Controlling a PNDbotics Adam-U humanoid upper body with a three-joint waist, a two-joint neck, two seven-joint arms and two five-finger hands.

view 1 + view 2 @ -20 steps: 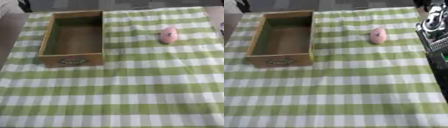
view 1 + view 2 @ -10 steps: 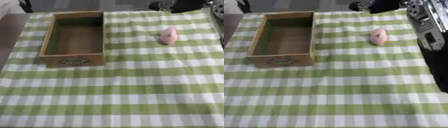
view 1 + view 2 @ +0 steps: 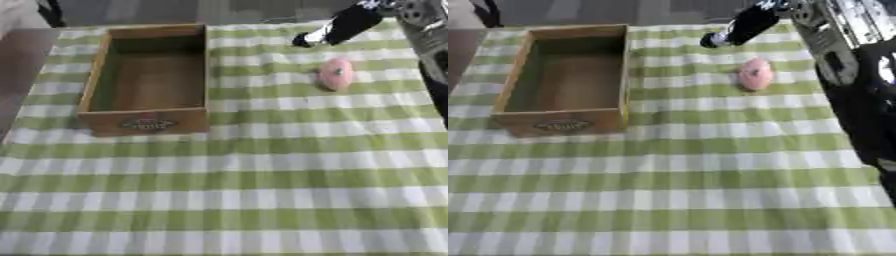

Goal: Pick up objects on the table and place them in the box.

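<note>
That little pink rounded thing (image 3: 337,74) near the tabletop's far right edge, well apart from the empty box (image 3: 149,80), looks light and smooth, so I'd cup its sides; can't tell how the right hand's (image 3: 741,26) fingers sit.

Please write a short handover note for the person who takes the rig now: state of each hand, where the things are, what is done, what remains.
Right hand: enters from the upper right, above the far edge of the cloth, beyond the pink object; holds nothing; whether it is open cannot be told.
Left hand: not in view.
Pink object: lies on the checked cloth, right of the wooden box, apart from it.
Wooden box: looks empty.
Done: nothing placed yet.
Left: grasp the pink object and put it in the box.
</note>
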